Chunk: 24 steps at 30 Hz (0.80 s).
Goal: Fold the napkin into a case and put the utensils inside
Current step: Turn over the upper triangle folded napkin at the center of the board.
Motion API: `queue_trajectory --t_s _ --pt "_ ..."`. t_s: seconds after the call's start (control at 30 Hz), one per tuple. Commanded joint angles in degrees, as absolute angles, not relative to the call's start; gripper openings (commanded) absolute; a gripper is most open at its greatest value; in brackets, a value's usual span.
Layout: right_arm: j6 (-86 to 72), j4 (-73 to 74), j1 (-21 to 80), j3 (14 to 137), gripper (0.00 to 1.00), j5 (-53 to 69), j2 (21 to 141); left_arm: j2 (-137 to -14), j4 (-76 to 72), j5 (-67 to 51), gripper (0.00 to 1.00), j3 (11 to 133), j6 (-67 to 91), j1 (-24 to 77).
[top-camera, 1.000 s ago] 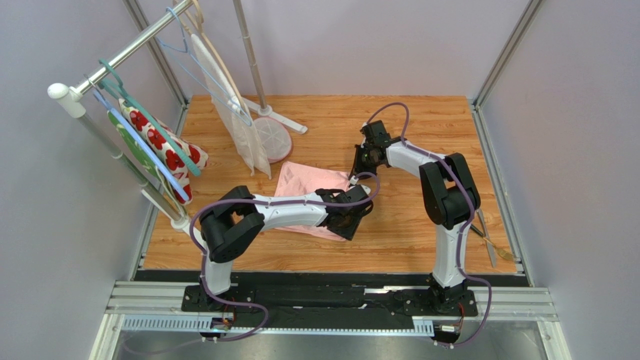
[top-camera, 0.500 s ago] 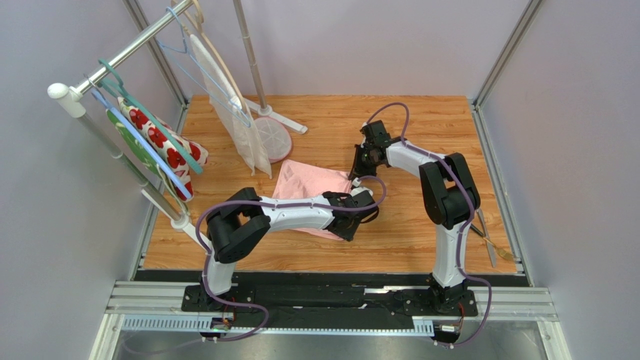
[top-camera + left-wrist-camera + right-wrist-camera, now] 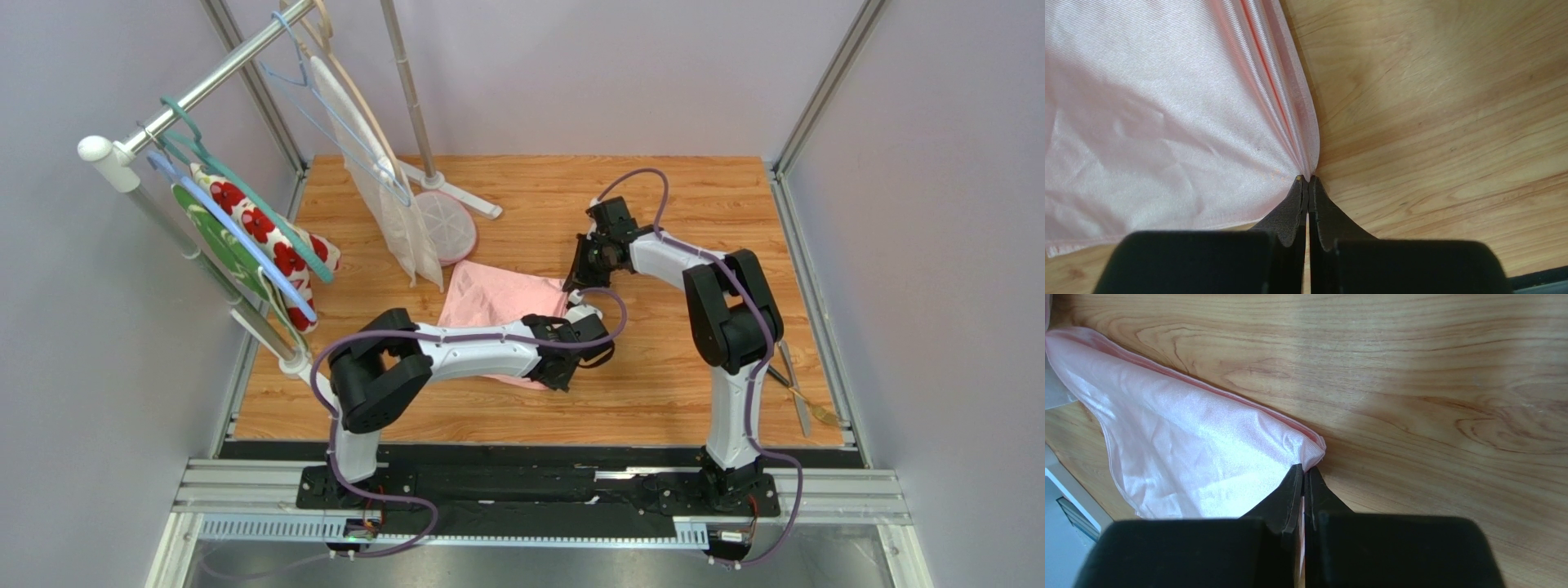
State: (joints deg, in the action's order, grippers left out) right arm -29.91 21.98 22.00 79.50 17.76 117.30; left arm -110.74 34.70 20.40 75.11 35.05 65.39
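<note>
Spread mid-table lay the napkin (image 3: 497,300), not yet folded. Pinched shut just now with the left gripper (image 3: 1308,181) on its near right corner, jaws apart a moment earlier. Clamped on the far right corner with the right gripper (image 3: 1303,471), closed tight. Judged ready for a first fold, both right corners secured. Enclosed by plain grey walls (image 3: 613,74). Wood-grain table (image 3: 687,208) beneath; rack (image 3: 202,88) with hung cloths at left. Left the utensils (image 3: 795,390) by the right edge, well apart from the napkin.
</note>
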Motion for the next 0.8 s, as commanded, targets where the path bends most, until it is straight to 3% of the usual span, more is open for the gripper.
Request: queue_trajectory --t_s 0.0,0.47,0.77 --pt "-31.0 20.0 22.4 81.0 0.0 19.0 112.8 -101.2 38.9 21.6 0.0 73.3 33.8 65.2" --pt "-33.9 23.7 23.9 84.4 0.0 19.5 106.3 -87.6 42.2 16.7 0.0 70.1 29.2 63.5" --pt "-35.0 27.4 30.5 101.6 0.0 18.3 106.4 -67.1 50.8 17.8 0.0 69.4 21.3 59.8"
